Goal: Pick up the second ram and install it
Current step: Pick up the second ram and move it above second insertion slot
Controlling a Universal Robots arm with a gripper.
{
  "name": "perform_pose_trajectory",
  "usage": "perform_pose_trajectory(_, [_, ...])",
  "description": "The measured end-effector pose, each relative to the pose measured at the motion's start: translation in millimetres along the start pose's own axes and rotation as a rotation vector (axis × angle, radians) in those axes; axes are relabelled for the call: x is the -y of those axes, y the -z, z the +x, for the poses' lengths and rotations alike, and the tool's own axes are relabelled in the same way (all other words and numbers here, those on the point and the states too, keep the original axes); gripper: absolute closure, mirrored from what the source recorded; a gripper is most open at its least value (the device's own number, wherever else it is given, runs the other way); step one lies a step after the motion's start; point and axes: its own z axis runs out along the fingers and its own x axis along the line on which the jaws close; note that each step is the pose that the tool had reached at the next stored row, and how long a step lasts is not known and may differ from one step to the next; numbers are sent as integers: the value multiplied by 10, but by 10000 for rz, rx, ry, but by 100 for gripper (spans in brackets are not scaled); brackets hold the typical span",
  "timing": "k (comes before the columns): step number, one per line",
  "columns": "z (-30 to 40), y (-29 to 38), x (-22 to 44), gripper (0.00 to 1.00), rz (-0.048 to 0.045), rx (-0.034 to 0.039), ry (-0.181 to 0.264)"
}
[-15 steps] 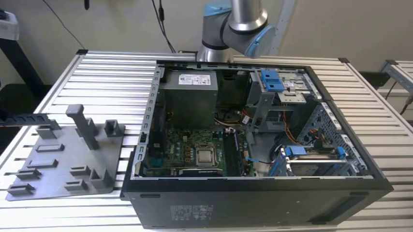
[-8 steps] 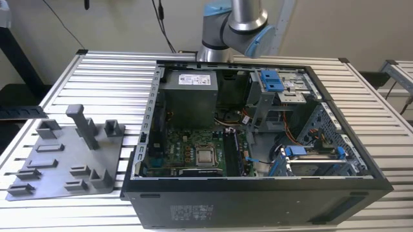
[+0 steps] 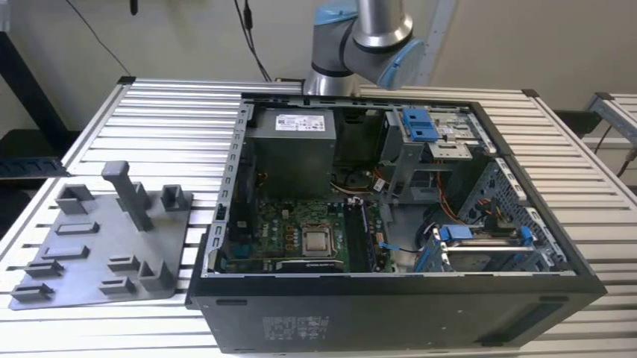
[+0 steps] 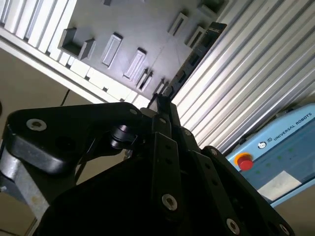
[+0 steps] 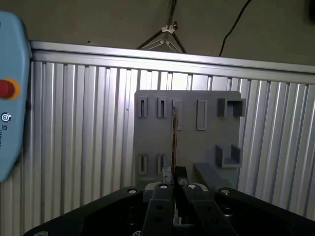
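Your fingers [image 5: 160,196] are pinched in narrow on the second ram [image 5: 174,132] and hold it by one short end, so the grab itself looks sorted to me. The thing that matters is the axis. The stick runs level out to one side of the gripper [image 5: 173,173], across the fingers rather than in line with them. In the first wrist view you're looking down its thin edge, so it reads as a skinny dark line. In the second wrist view the second ram [image 4: 197,54] shows its flat, near-black face, stretching away from the fingertips. Behind it in both wrist views is the grey holder tray [image 5: 189,147], with its slots and the tall post [image 5: 209,172], so the ram is lined up over that tray. I honestly can't tell whether the far tip touches the tray or hangs clear of it. The tray sits on the ribbed metal surface [image 5: 74,123]. In the exterior view the holder tray [image 3: 100,257] is toward the exterior view's left, and the open computer case [image 3: 398,313], with its motherboard [image 3: 298,231], is toward the exterior view's right, just beside the tray. So the ram you're holding is on the tray side, apart from the board.
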Motion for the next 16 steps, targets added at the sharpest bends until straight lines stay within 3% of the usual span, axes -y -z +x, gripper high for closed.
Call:
perform_pose_trajectory(10, [2,0,44,86,-1,-1,0])
perform_pose_trajectory(16, [11,-1,195,86,-1,-1,0])
